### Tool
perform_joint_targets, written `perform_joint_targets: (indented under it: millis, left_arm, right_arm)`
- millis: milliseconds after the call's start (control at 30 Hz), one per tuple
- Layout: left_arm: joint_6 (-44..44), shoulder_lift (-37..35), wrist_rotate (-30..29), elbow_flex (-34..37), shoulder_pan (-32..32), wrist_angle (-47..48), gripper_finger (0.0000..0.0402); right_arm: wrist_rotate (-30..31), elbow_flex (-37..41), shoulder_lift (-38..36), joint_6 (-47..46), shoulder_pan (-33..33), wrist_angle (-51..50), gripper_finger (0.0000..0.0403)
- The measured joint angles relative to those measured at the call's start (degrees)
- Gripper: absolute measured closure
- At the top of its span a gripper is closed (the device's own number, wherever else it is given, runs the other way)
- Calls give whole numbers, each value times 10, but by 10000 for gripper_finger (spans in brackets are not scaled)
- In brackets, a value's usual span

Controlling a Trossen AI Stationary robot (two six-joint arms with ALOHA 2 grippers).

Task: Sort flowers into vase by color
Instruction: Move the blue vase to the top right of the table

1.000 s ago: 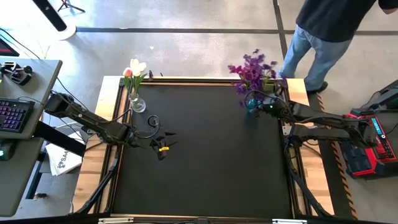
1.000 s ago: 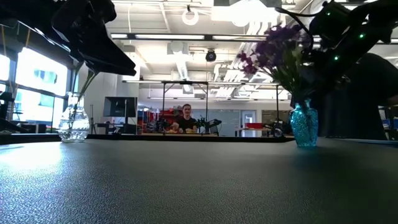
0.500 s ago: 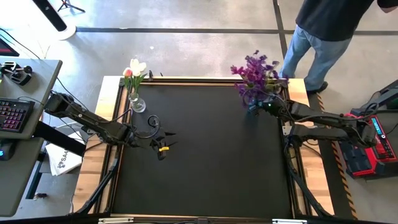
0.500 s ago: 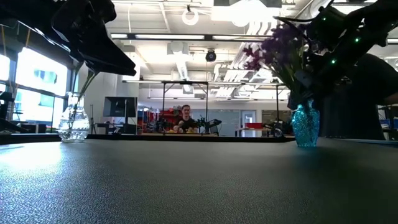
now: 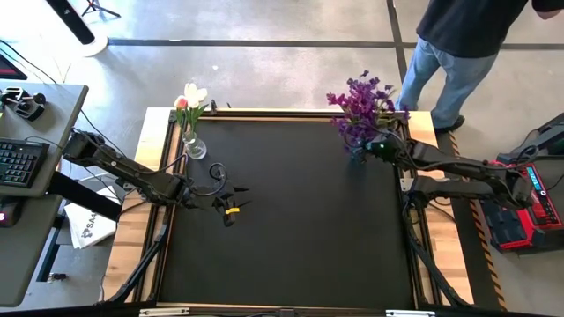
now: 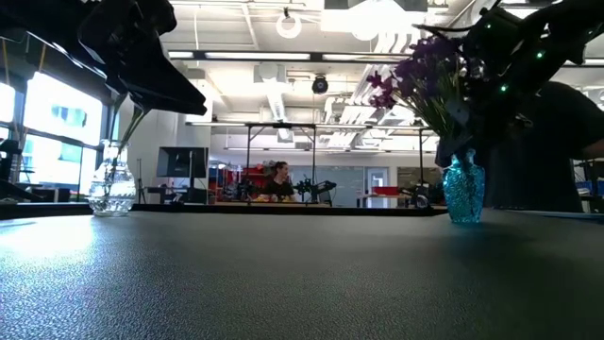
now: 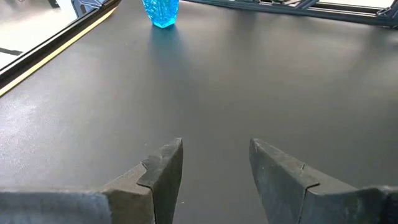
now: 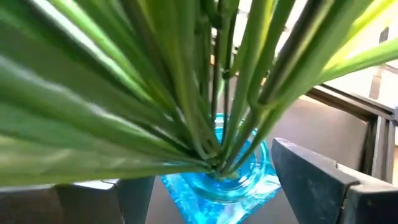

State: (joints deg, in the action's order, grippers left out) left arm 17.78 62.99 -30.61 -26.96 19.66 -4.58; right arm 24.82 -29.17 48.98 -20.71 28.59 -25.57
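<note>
- The purple flowers [image 5: 359, 101] stand in the blue vase [image 6: 461, 192] at the table's far right corner; the tulips [image 5: 189, 99] stand in the clear vase [image 5: 194, 145] (far left).
- The right gripper [image 5: 374, 147], fingers spread around the stems, should back away straight so nothing tips.
- The left gripper [image 7: 214, 174] waits spread over the table [image 5: 291, 220].
- Against a second ago, the bunch has shifted and covers the vase from above.

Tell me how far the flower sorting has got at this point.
Nearly done, it seems. The purple flowers stand in the blue vase, the white and pink tulips in the clear vase. The right gripper is at the blue vase's mouth, jaws open around the stems. The left gripper waits open over bare table. No loose flowers show.
</note>
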Motion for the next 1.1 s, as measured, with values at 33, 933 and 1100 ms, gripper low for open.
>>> perform_joint_targets:
  millis: [33, 933, 1100]
  left_arm:
    - [0, 0, 0, 0, 0, 0, 229]
    - [0, 0, 0, 0, 0, 0, 229]
    - [0, 0, 0, 0, 0, 0, 229]
  right_arm:
    - [1, 0, 3, 1, 2, 0, 116]
    - [17, 0, 12, 17, 4, 2, 252]
    - [27, 0, -17, 21, 4, 7, 254]
